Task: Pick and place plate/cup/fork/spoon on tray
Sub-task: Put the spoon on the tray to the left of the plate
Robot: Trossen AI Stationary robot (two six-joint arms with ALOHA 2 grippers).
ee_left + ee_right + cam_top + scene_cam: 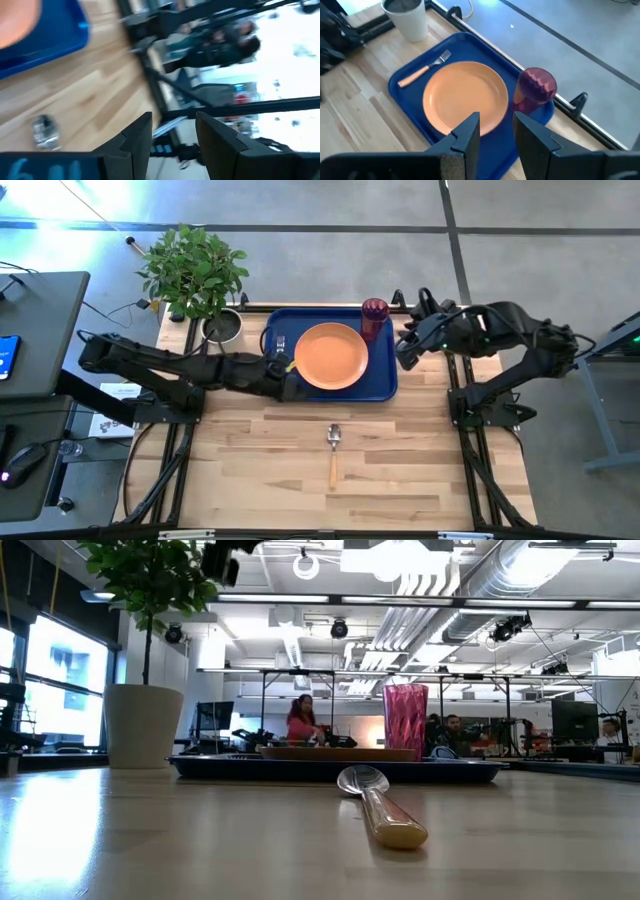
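Observation:
The dark-blue tray (385,385) lies at the table's far middle. On it lie the orange plate (331,355), the fork (278,343) left of the plate, and the dark-red cup (374,315) standing upright at the far right corner. The spoon (334,450) lies flat on the bare table nearer the front, bowl toward the tray. My left gripper (290,380) hovers at the tray's near left edge, open and empty (173,131). My right gripper (403,352) hovers at the tray's right edge, open and empty (496,125), beside the cup.
A grey pot with a leafy plant (205,280) stands at the far left corner, beside the tray. The low view shows the spoon (380,805) in front of the tray (330,770), and people in the room behind. Bare wood lies on either side of the spoon.

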